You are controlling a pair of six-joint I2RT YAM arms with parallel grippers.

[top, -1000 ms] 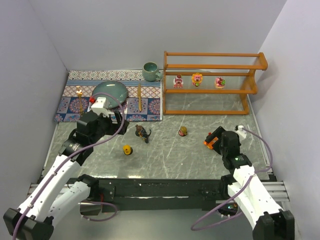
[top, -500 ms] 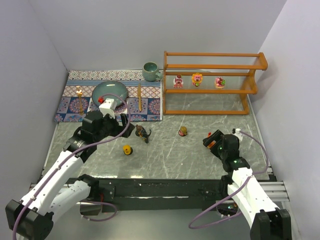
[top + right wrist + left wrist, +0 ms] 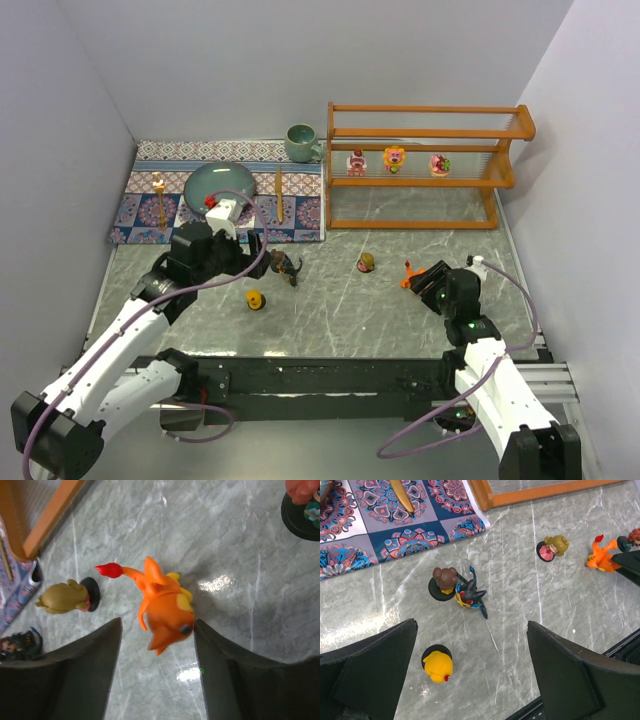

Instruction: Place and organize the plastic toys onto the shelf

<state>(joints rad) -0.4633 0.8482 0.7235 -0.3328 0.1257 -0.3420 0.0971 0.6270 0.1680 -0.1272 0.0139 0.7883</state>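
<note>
The orange-brown shelf [image 3: 425, 183] stands at the back right with three plastic toys [image 3: 394, 158] on its middle tier. An orange spiky creature [image 3: 167, 607] lies on the table between my right gripper's [image 3: 157, 645] fingers. The right finger touches its head; a gap shows on the left side. A tan-haired figure [image 3: 62, 597] and a red figure [image 3: 302, 505] lie nearby. My left gripper [image 3: 470, 680] hangs wide open above the table. A yellow figure [image 3: 437, 665] sits near its left finger. A brown-headed figure [image 3: 443, 577] and a dark spiky creature [image 3: 470, 595] lie just beyond.
A patterned mat [image 3: 225, 195] at the back left carries a teal plate [image 3: 220, 183], a teal mug [image 3: 300, 142] and slim wooden utensils [image 3: 279, 195]. Grey walls close in on both sides, and a black rail [image 3: 320, 375] runs along the near edge.
My right gripper's jaws have narrowed around the orange creature and the wrist has shifted slightly. My left arm has reached farther right, toward the dark creature, still open.
</note>
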